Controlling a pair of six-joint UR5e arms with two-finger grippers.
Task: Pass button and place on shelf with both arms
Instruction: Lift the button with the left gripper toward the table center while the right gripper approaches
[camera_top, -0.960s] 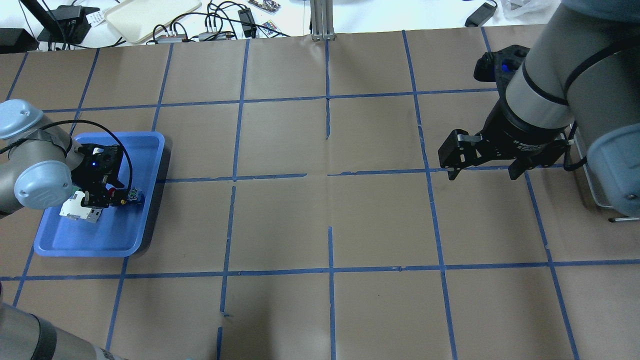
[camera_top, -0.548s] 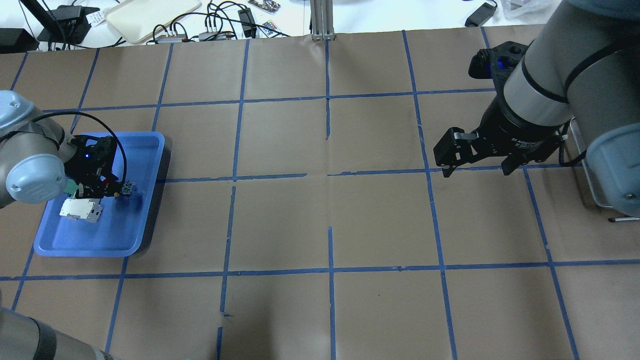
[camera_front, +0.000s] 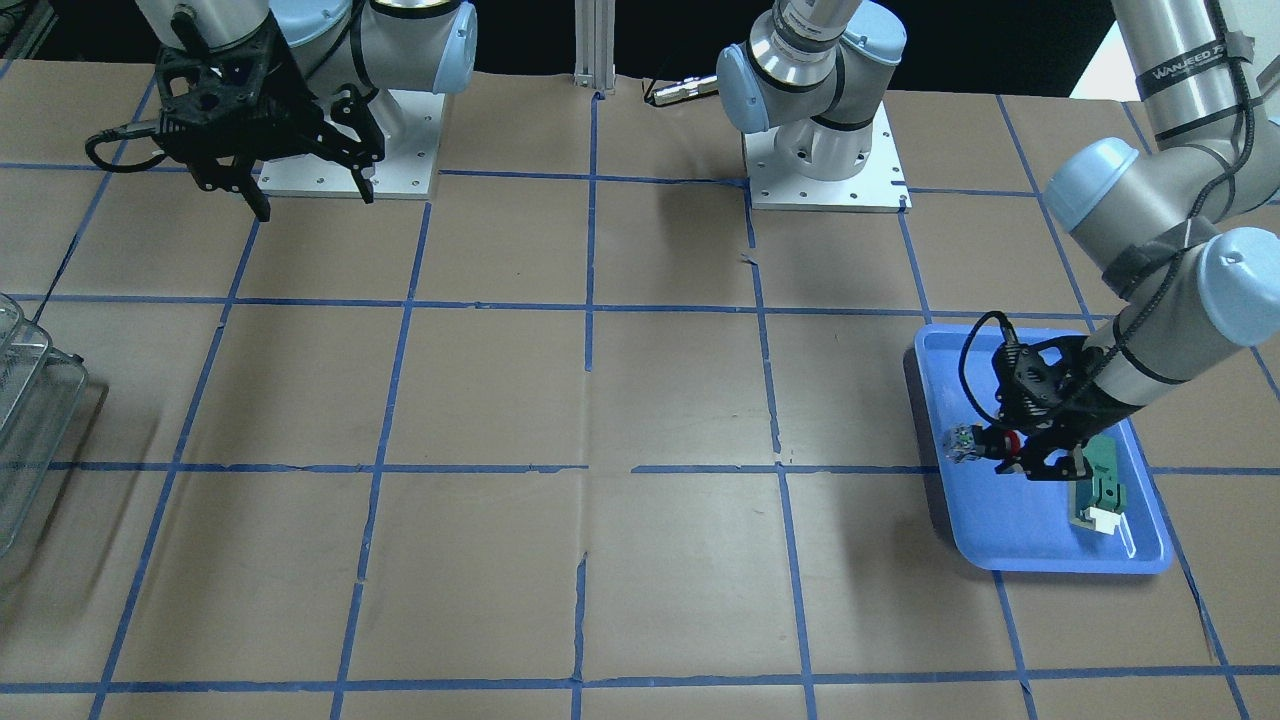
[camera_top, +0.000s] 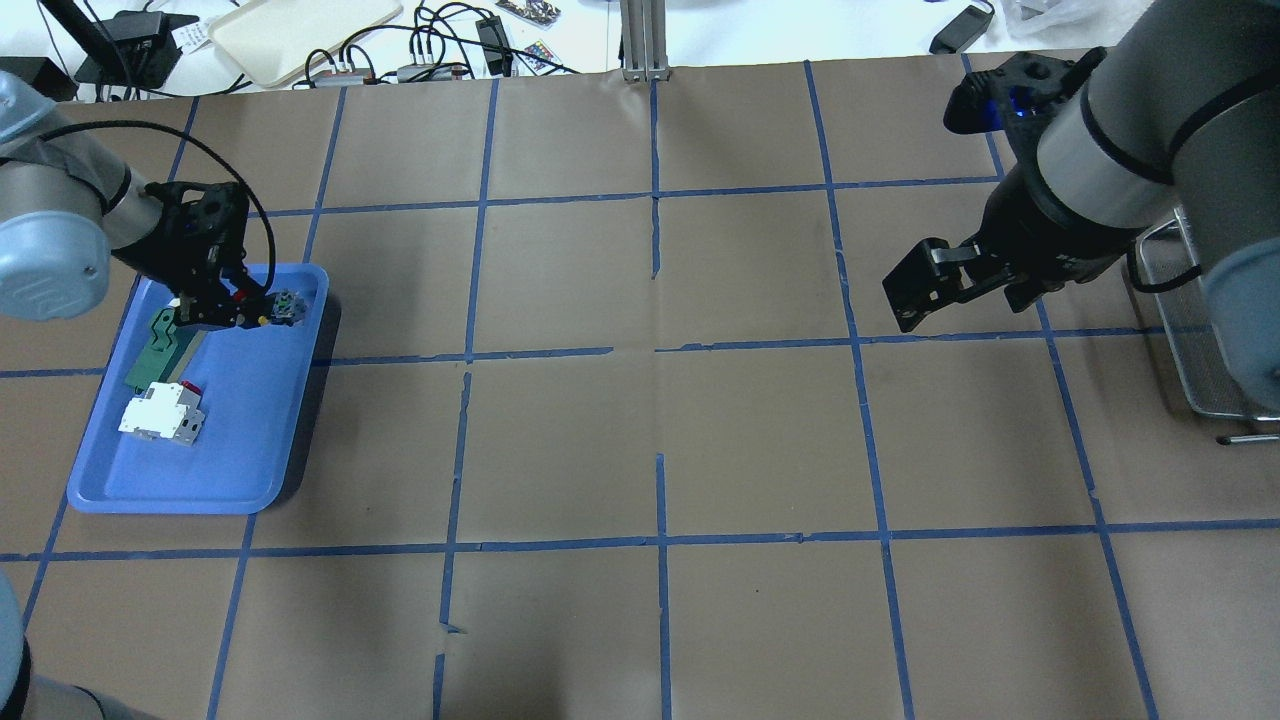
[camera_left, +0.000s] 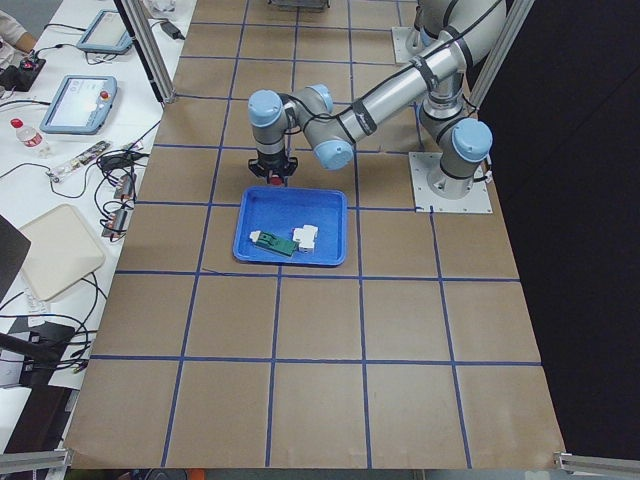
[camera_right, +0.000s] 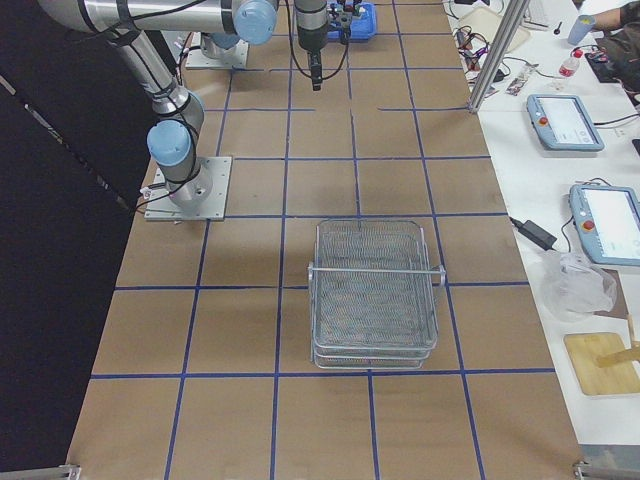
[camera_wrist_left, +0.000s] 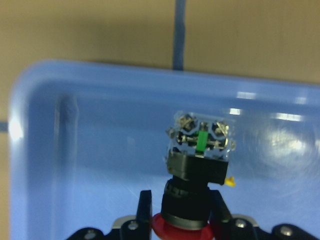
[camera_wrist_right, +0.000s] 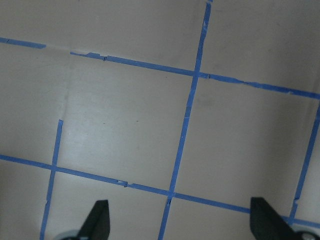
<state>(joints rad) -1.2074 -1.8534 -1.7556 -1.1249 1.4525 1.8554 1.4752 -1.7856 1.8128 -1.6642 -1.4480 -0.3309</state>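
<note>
The left tool (camera_wrist_left: 181, 207) is clamped on the button (camera_wrist_left: 198, 159) at its black collar and holds it over a corner of the blue tray (camera_top: 190, 503), apparently clear of the floor. Pickup looks done; the handover and the placing on the shelf (camera_right: 375, 300) are left. The right tool (camera_front: 313, 200) hangs spread and empty, well apart. The button's red head faces the wrist, and its clear-and-green block points outward.

This is a robotics lab. The tabletop (camera_top: 560, 450) is covered in brown paper, squared off with blue tape (camera_top: 660, 540). Two robot arms (camera_front: 810, 70) are bolted down on white base plates (camera_front: 880, 170). A side bench (camera_right: 530, 180) holds control tablets (camera_right: 565, 122) and cables (camera_top: 455, 30), and aluminium posts (camera_top: 645, 40) stand at the edge.
</note>
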